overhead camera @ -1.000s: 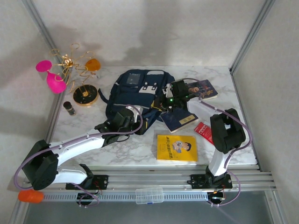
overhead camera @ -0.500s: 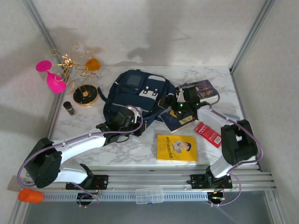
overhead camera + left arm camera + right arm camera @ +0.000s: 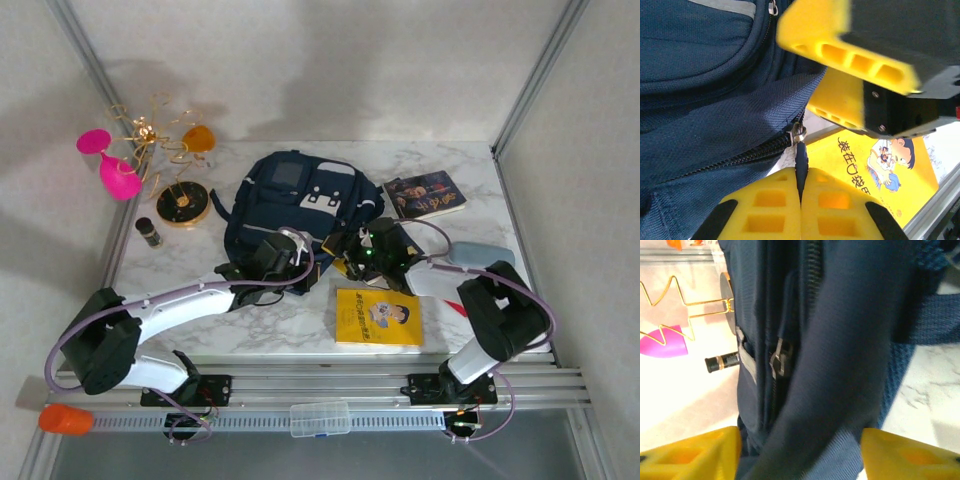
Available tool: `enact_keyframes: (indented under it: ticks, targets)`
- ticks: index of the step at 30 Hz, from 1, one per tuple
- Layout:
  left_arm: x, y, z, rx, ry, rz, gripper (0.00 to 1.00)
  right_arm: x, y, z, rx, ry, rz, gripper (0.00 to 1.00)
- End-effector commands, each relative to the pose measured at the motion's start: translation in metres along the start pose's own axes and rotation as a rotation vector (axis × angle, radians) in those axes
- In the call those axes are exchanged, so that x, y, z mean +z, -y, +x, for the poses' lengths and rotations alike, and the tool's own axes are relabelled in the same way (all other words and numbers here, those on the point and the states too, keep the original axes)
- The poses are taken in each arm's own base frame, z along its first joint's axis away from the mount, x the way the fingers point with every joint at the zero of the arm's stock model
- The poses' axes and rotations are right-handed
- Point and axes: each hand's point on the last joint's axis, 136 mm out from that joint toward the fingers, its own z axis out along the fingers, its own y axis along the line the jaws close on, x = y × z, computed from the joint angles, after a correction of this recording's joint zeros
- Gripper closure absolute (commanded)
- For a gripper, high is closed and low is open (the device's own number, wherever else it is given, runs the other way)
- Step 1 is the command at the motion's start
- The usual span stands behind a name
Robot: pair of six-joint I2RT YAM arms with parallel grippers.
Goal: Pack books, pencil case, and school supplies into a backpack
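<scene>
Pinching the dark zip pull tab (image 3: 801, 165) of a large navy blue fabric backpack (image 3: 295, 195) with white-grey patches, the left pincer (image 3: 801, 192) holds its two yellow fingers pressed together on the tab, just below the metal slider (image 3: 798, 134). The backpack lies front up on the white marble tabletop (image 3: 200, 290), in the middle and toward the far edge, its near side facing both arms. The right pincer (image 3: 800, 457) sits at the backpack's near right side, close beside the left one. Its yellow fingers are spread apart with a thick fold of navy fabric between them; whether the pads press that fold cannot be told. Seen from the left wrist, those fingers hang just above the slider. A thin yellow paperback with a cartoon figure (image 3: 378, 316) lies flat by the tabletop's near edge, right of centre, just beside both pincers and outside the backpack. A dark glossy paperback with pictures (image 3: 426, 193) lies toward the far right corner, apart from the backpack. A pale grey-blue oblong pencil case (image 3: 482, 252) rests by the right edge, between the glossy paperback and the right arm's elbow. A sliver of a small red packet (image 3: 456, 308) shows near the right edge, mostly covered by the right arm. A gold wire stand (image 3: 160, 135) with pink cups (image 3: 118, 178) occupies the far left corner, a small dark bottle (image 3: 150, 232) stands near the left edge, and a clear plastic box (image 3: 320, 418) sits on the metal rail before the near edge.
</scene>
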Motion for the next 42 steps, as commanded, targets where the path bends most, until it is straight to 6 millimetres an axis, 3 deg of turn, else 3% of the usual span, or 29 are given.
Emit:
enact_keyframes:
  ticks: [1,7,11,15,19,22,28,30,35,38,42]
  targets:
    - [-0.006,0.032,-0.024,0.003,0.078,0.095,1.0,0.011,-0.035,-0.007,-0.039,0.045,-0.087,0.49]
    - [-0.012,0.032,-0.019,-0.017,0.08,0.107,1.0,0.019,-0.037,-0.004,-0.193,-0.018,-0.037,0.85]
    - [-0.023,0.023,-0.008,-0.02,0.064,0.076,1.0,0.008,-0.032,-0.007,-0.364,-0.058,0.007,0.99]
    - [-0.032,-0.007,0.018,-0.011,0.032,-0.014,1.0,-0.011,-0.018,-0.027,-0.502,-0.077,0.066,1.0]
    - [-0.039,-0.037,0.04,0.032,-0.018,-0.094,1.0,-0.03,-0.015,-0.056,-0.507,-0.136,0.0,1.0]
    - [-0.041,-0.057,0.041,0.052,-0.021,-0.151,1.0,-0.035,-0.016,-0.08,-0.533,-0.111,0.026,1.0]
    - [-0.032,-0.05,0.029,0.071,0.027,-0.1,1.0,-0.029,-0.015,-0.109,-0.531,-0.045,0.132,1.0]
    - [-0.029,-0.04,0.024,0.056,0.044,-0.056,1.0,-0.028,-0.014,-0.108,-0.515,-0.04,0.15,0.93]
    - [-0.028,-0.031,0.006,0.011,0.103,-0.034,1.0,-0.037,-0.02,-0.089,-0.462,-0.049,0.133,0.5]
    - [-0.029,-0.023,-0.002,-0.011,0.134,-0.009,1.0,-0.051,-0.004,-0.079,-0.359,-0.021,0.187,0.23]
    - [-0.029,-0.011,-0.009,-0.017,0.157,0.029,1.0,-0.057,0.007,-0.046,-0.219,-0.01,0.188,0.07]
